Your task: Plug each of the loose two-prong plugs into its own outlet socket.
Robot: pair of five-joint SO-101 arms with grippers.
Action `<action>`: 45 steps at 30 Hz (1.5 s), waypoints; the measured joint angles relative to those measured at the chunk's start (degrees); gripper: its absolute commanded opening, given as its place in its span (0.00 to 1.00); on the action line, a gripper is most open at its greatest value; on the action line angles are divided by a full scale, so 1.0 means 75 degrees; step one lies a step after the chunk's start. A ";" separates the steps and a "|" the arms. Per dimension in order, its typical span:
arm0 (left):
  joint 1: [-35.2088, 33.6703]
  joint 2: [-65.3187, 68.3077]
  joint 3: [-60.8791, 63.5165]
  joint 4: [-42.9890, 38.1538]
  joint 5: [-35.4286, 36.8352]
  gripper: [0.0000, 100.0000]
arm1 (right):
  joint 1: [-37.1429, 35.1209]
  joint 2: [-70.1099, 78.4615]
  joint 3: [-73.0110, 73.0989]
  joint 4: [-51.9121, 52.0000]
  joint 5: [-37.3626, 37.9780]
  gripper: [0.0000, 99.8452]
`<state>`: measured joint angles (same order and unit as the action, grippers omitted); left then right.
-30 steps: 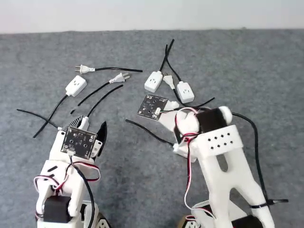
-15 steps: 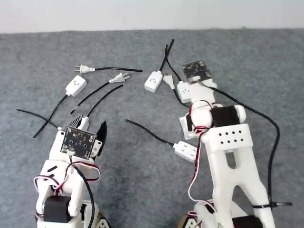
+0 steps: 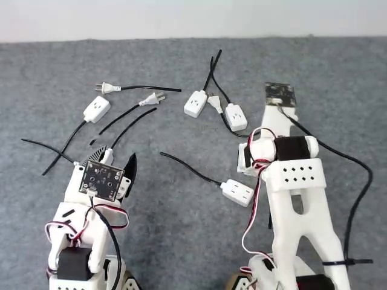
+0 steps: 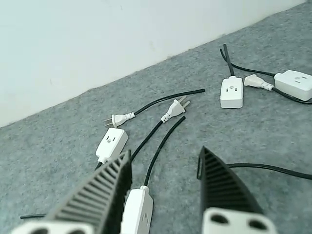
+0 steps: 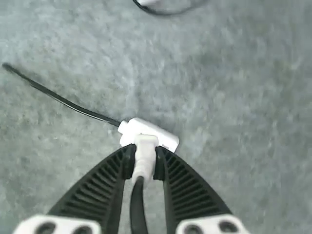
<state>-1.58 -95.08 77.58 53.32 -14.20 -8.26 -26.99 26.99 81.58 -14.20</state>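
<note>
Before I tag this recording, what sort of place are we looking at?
Probably a robotics test bench, not a home: grey felt-like mat against a bare white wall, left arm and right arm with exposed wiring, loose plugs and outlet sockets on short cut cords.

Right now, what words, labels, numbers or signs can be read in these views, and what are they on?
None can be read.
Left arm's circuit board and right arm's circuit board: marks too small to read.
Outlet socket and the plug in the right gripper: plain white, no print visible.
</note>
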 measured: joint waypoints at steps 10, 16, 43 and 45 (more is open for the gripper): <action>0.0000 0.0000 0.0000 0.0000 0.0000 0.22 | -0.0129 0.0000 0.0000 0.0457 -0.0996 0.01; 0.0000 0.0000 0.0000 0.0000 0.0000 0.22 | -0.0164 0.0000 0.0422 0.0469 -0.1500 0.01; 0.0000 0.0000 0.0117 -0.0094 0.0000 0.22 | -0.0164 -0.0012 0.1676 -0.0598 -0.1184 0.01; 0.0000 0.0000 0.0117 -0.0094 0.0000 0.22 | -0.0164 -0.0012 0.1676 -0.0598 -0.1008 0.01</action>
<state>-1.58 -95.08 78.46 52.62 -14.20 -9.49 -27.08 39.56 77.10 -21.76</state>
